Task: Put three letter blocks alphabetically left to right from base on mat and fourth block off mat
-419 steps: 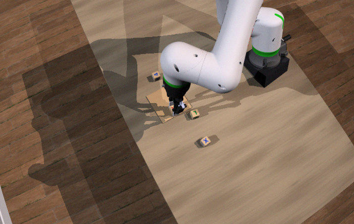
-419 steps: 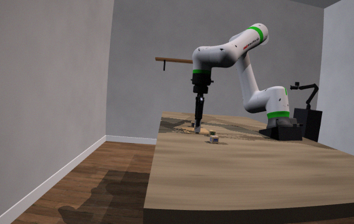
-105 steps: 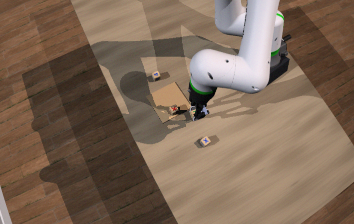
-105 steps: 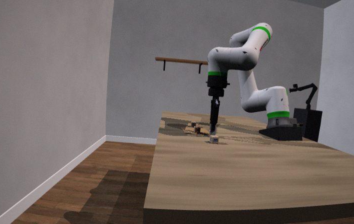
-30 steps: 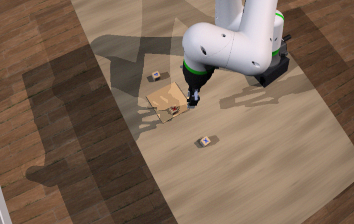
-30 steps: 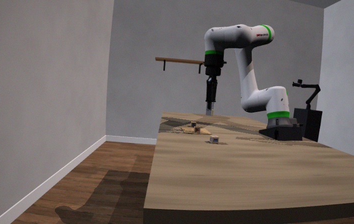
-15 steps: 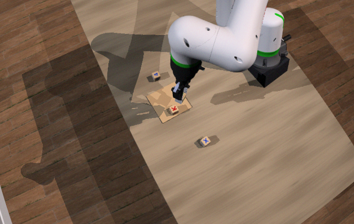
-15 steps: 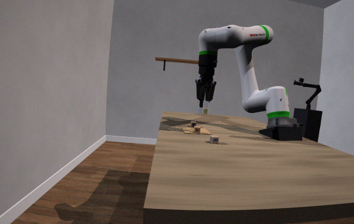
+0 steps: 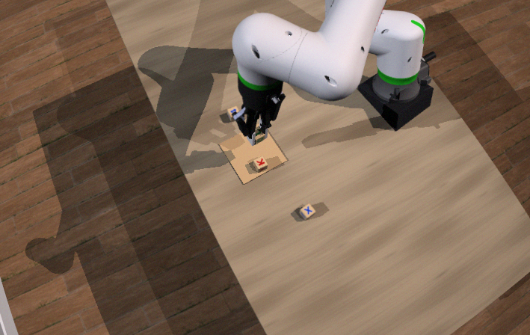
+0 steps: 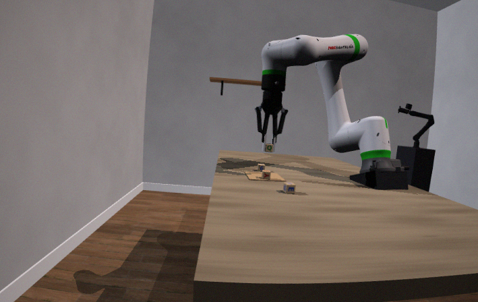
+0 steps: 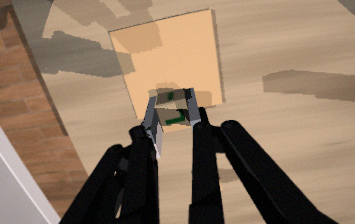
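Note:
My gripper (image 9: 259, 137) (image 10: 269, 147) (image 11: 174, 104) is shut on a block with green letters (image 10: 269, 147) (image 11: 175, 117). It holds the block well above the table. A green Q shows on its side in the exterior view; its top letter looks like an L in the wrist view. The K block (image 9: 260, 163) (image 10: 265, 174) lies on the mat (image 9: 244, 155) (image 10: 251, 176) (image 11: 178, 50), near its lower edge in the top view, red K on top. The X block (image 9: 307, 211) (image 10: 289, 188) lies off the mat, blue X up.
Another block (image 9: 233, 111) (image 10: 261, 167) with a blue letter on top lies off the mat, beyond its upper left side in the top view; its letter is partly covered by the gripper. The robot's base (image 9: 398, 99) (image 10: 379, 178) stands at the right.

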Tool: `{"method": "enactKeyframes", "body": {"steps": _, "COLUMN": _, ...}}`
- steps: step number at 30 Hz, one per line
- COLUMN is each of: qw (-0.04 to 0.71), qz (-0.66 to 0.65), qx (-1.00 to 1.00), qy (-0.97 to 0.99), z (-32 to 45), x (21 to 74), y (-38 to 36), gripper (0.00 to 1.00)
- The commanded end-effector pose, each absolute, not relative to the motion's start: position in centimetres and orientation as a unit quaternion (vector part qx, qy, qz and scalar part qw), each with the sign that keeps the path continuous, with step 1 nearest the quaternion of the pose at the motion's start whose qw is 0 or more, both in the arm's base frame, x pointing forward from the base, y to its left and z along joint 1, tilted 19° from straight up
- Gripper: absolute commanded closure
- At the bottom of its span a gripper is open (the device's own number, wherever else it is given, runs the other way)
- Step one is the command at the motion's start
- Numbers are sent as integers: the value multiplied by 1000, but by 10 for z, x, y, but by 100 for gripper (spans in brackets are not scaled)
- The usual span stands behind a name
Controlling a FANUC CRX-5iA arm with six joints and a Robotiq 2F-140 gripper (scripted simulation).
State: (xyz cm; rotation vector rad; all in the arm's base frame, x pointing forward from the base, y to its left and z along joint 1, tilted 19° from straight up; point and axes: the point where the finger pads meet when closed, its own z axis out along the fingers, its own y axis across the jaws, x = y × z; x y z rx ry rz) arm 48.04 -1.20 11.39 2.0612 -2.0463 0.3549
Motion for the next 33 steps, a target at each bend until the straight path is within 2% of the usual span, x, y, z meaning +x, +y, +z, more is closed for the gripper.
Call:
{"method": "enactKeyframes", "body": {"steps": 1, "qw": 103, "qz": 128, "qx": 668, "qy": -726, "z": 116, "x": 483, "y": -18, "gripper": 84}}
{"method": "enactKeyframes", "body": {"steps": 21, "qw": 101, "qz": 129, "qx": 657, "qy": -736, "z": 114, "x": 484, "y": -22, "gripper": 84}}
{"method": "enactKeyframes", "body": {"steps": 33, "qw": 101, "qz": 129, "qx": 657, "qy": -736, "z": 72, "x": 485, "y": -36, "gripper": 84}}
